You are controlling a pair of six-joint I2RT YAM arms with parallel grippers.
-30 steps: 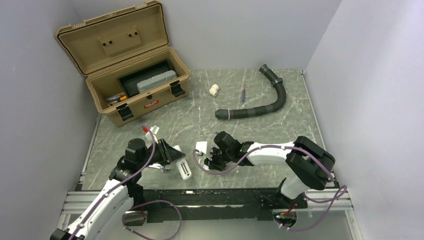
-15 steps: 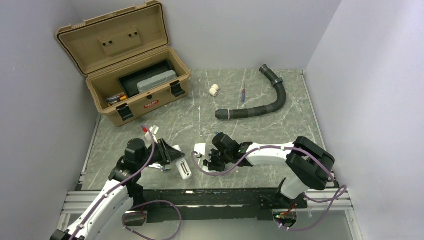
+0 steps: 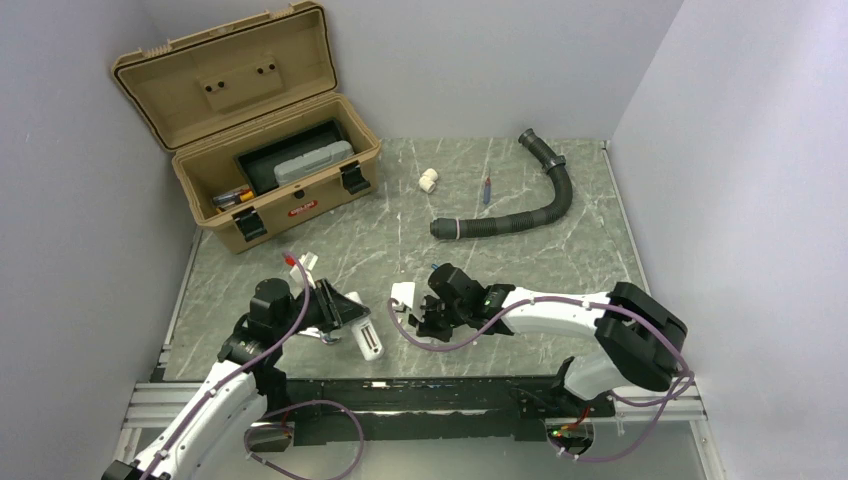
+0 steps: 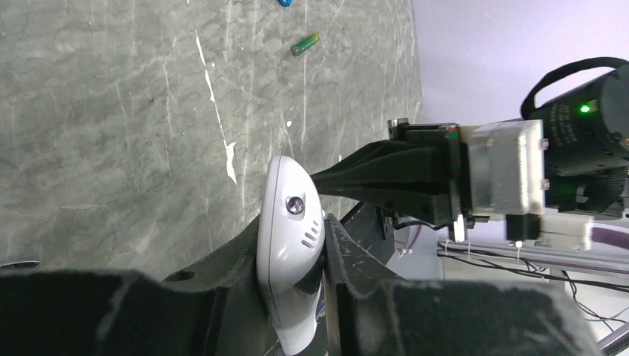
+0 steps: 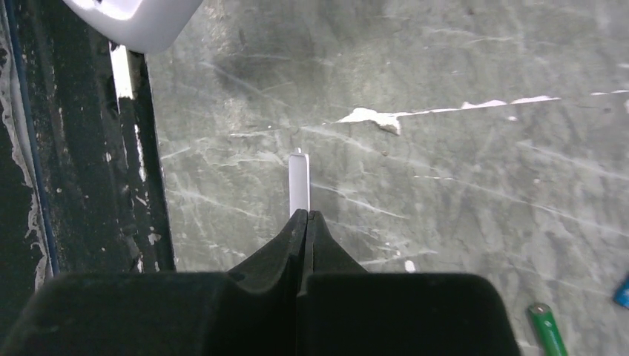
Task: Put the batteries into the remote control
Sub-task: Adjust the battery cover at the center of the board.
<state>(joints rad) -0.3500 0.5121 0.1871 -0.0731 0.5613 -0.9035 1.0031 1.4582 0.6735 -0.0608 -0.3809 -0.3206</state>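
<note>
My L gripper (image 4: 291,256) is clamped on the white remote control (image 4: 288,230), low over the table (image 5: 445,185) nr its front edge. R gripper (image 5: 304,219), jaws pinched tight, holds a thin white cover piece (image 5: 299,182) edge-on. The green battery (image 5: 547,331) and blue battery (image 5: 621,291) lie loose on the table beside it.

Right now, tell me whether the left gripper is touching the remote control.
Touching. Left wrist view: left gripper clamps the remote control from both sides.
</note>
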